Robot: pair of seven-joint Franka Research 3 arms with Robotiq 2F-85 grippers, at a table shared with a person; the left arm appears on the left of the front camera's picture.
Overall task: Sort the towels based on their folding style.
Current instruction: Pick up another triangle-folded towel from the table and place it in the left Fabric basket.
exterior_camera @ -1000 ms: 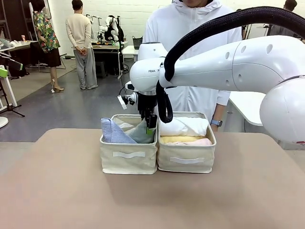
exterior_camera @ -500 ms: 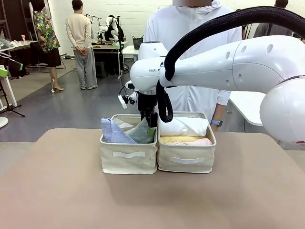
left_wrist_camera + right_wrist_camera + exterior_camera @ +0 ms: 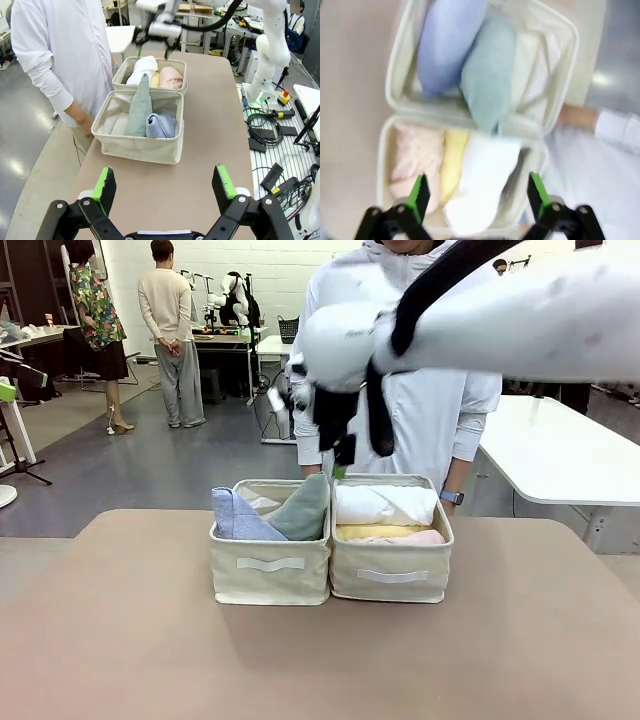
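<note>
Two beige bins stand side by side mid-table. The left bin [image 3: 270, 580] holds the triangle-folded towels, a light blue one [image 3: 235, 515] and a teal-green one [image 3: 303, 508] standing on end. In the right bin [image 3: 392, 585] lie rolled towels: white [image 3: 385, 503], yellow [image 3: 380, 531] and pink [image 3: 415, 538]. My right gripper [image 3: 340, 462] hangs blurred above the seam between the bins, open and empty; its wrist view looks down on the teal-green towel [image 3: 487, 80] and the white roll [image 3: 482, 185]. My left gripper [image 3: 164, 182] is open and empty, well short of the bins.
A person in a white top stands at the far edge behind the bins, one hand [image 3: 85, 125] close to the bin [image 3: 140, 147] with the folded towels. Bare tabletop [image 3: 300, 660] spreads in front of and beside the bins.
My right gripper has opened, let go of the teal-green towel and risen out of the left bin. The towel stays standing there. The left arm has not moved.
</note>
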